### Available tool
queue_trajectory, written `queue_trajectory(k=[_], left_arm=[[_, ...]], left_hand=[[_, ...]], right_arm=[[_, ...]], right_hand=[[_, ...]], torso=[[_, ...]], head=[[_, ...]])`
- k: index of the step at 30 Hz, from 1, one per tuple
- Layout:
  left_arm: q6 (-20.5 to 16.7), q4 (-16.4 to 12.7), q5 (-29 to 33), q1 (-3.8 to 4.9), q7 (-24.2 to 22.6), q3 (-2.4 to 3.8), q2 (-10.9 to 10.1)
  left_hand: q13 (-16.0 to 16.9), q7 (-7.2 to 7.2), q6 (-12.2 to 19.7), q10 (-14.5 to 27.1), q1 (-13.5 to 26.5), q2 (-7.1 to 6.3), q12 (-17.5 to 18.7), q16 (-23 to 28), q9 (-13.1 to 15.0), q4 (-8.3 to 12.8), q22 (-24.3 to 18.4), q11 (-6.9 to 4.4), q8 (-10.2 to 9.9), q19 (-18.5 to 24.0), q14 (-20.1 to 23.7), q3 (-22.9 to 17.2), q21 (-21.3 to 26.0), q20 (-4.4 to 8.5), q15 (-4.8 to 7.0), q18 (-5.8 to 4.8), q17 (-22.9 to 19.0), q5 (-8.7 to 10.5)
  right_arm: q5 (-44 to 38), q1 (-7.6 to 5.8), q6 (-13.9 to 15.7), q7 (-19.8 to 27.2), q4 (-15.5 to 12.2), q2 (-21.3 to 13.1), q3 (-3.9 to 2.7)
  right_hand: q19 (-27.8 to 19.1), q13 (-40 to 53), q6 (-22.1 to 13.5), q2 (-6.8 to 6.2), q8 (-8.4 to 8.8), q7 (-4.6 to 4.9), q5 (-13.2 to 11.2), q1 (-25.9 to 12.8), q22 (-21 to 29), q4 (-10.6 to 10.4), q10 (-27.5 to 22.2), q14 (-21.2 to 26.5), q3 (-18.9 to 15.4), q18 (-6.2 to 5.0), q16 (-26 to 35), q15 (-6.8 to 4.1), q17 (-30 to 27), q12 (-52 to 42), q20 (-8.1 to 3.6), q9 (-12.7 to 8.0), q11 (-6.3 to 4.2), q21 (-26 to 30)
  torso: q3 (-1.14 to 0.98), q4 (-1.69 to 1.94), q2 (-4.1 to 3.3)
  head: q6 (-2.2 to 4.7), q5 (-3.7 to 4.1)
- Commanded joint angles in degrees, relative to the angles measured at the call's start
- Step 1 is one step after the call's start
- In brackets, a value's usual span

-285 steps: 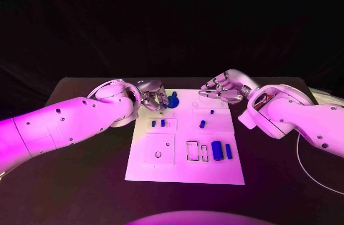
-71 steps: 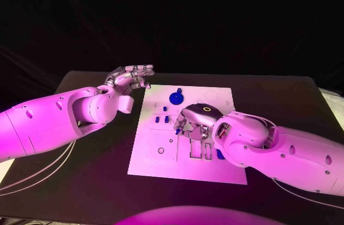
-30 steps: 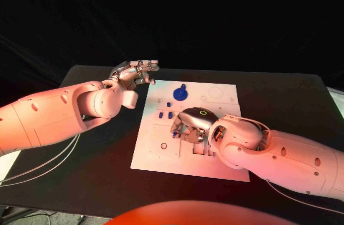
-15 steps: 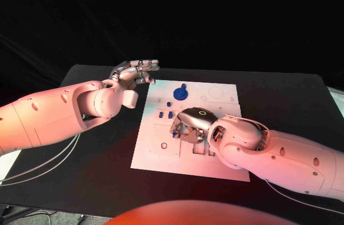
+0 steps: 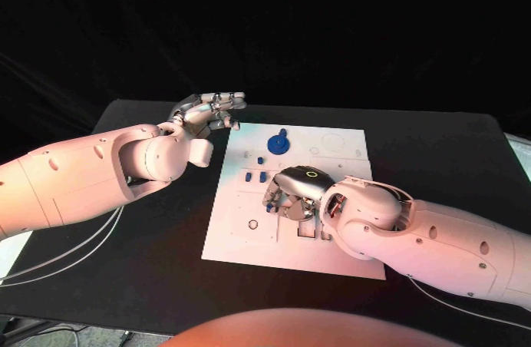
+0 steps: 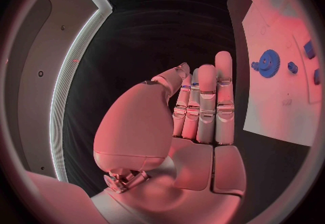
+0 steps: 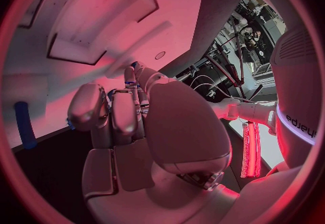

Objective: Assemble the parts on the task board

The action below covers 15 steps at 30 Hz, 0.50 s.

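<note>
Apparently the right hand (image 5: 297, 196), low over the board's (image 5: 343, 151) middle, pinches 1 small blue part (image 7: 70, 124) to seat next, while the left hand (image 5: 207, 110) hangs empty, fingers straight, off the board's far left corner.

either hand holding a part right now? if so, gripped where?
Left hand holds nothing; its fingers are straight and bare beside the task board. Right hand is low over the board with a small blue piece at its fingertips; the hold itself cannot be told.
</note>
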State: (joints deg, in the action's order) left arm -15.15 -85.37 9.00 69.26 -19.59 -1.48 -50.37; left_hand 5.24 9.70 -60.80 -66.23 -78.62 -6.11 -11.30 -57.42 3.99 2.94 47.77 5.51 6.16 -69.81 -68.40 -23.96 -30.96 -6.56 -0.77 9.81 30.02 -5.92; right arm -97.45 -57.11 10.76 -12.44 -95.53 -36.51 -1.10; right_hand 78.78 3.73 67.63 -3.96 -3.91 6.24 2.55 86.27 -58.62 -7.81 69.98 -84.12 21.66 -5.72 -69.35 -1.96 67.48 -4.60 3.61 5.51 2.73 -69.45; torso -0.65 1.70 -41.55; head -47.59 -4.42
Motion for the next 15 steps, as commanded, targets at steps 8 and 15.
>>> queue_trajectory(k=[8, 15], left_arm=[[1.4, -0.2, -0.1, 0.02, 0.1, 0.03, 0.0], [1.4, -0.3, -0.2, 0.02, 0.1, 0.03, 0.0]], left_hand=[[0.0, 0.25, 0.2, 0.5, -0.7, 0.12, -0.3, -0.4, -0.1, 0.4, -0.1, 0.05, 0.3, -0.1, 0.3, 0.0, 0.3, 0.43, 0.17, 0.61, -0.1, 0.10], [0.0, 0.25, 0.2, 0.5, -0.7, 0.12, -0.3, -0.4, -0.1, 0.4, -0.1, 0.05, 0.3, -0.1, 0.3, 0.0, 0.3, 0.43, 0.17, 0.61, -0.1, 0.10]], right_arm=[[-2.8, 0.07, -3.8, -1.9, 0.3, 0.4, 0.11], [-3.7, 0.07, -4.1, -2.7, 0.2, 0.5, 0.20]], right_hand=[[0.2, -0.1, 0.0, -0.29, -0.02, 0.34, 0.3, -1.4, 0.0, 0.5, -0.5, -2.5, 0.3, -0.32, -0.6, 0.70, 0.3, 0.7, 0.31, 0.1, 0.75, -0.2], [-0.2, -0.2, -2.9, -1.88, 0.54, 1.16, 0.4, -3.6, 0.6, 0.4, -3.8, -2.4, -0.5, -0.41, -1.1, 1.54, 0.6, 1.1, 0.96, -0.6, 1.82, 0.2]], torso=[[0.01, 0.00, 0.00], [0.01, -0.04, 0.02]], head=[[-0.07, 0.05], [-0.16, 0.04]])
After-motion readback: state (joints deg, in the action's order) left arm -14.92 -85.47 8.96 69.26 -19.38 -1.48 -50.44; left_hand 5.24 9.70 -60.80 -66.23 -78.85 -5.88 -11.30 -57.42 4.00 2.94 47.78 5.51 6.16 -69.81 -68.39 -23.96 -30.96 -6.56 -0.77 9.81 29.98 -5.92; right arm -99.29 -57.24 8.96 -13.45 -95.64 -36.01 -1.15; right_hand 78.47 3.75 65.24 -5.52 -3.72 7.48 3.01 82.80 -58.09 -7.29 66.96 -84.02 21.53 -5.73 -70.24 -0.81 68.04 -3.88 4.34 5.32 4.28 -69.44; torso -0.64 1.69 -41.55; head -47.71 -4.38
